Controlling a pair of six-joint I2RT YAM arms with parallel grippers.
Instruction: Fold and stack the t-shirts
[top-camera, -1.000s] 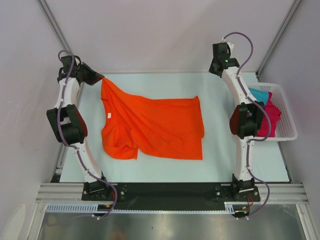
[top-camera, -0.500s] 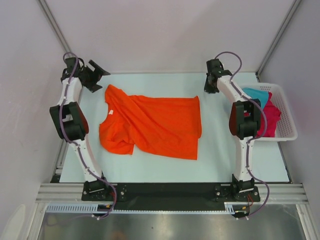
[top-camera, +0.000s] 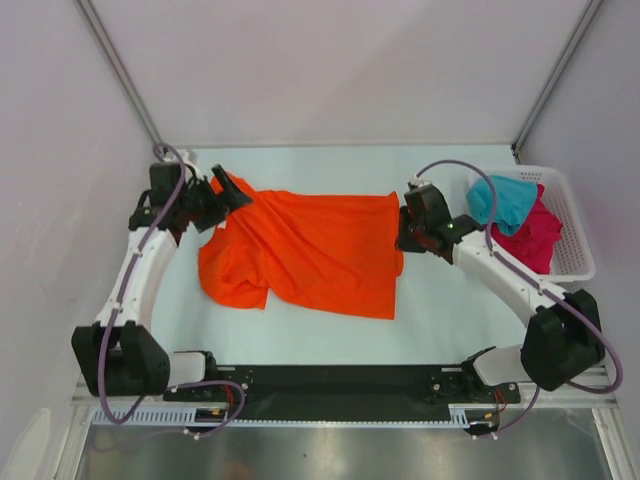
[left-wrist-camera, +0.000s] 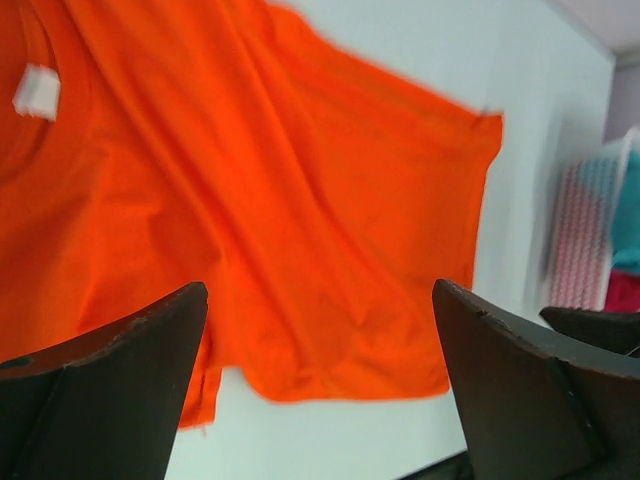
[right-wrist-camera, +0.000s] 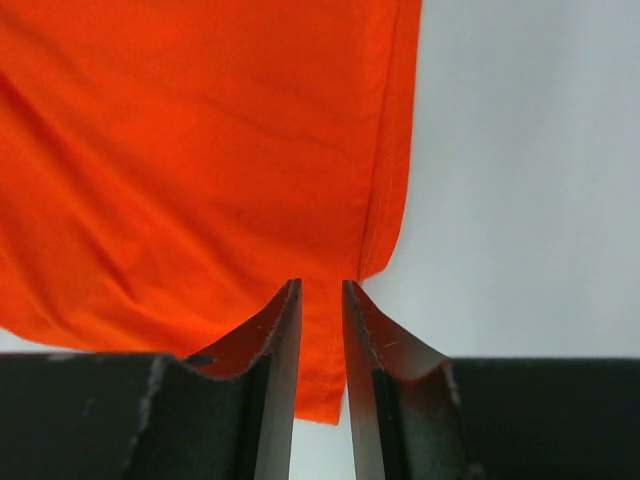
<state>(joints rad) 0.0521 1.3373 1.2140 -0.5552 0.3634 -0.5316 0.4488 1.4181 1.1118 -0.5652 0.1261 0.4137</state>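
Your bright orange short-sleeved cotton t-shirt (top-camera: 305, 250) lies spread out and rumpled in the middle of the pale table (top-camera: 450, 300). Its collar end is toward the left arm and its hem toward the right. Long creases run across the body, and one sleeve is bunched at the near left corner.

Your left gripper (top-camera: 232, 192) sits at the far left corner of the shirt, by the collar and shoulder. Its wrist camera shows both dark fingers (left-wrist-camera: 120, 380) spread wide with nothing between them. The orange cloth and its small white neck label (left-wrist-camera: 37, 90) lie below them.

Your right gripper (top-camera: 403, 228) is at the shirt's right edge. Its fingers (right-wrist-camera: 270, 340) stand only a narrow slit apart, well above the middle of that edge. You can see cloth through the slit, but it does not look pinched.

The crumpled teal t-shirt (top-camera: 503, 200) and the magenta-pink t-shirt (top-camera: 535, 238) are piled touching each other in the white slotted plastic basket (top-camera: 578, 262) at the table's right edge, well apart from the orange one.
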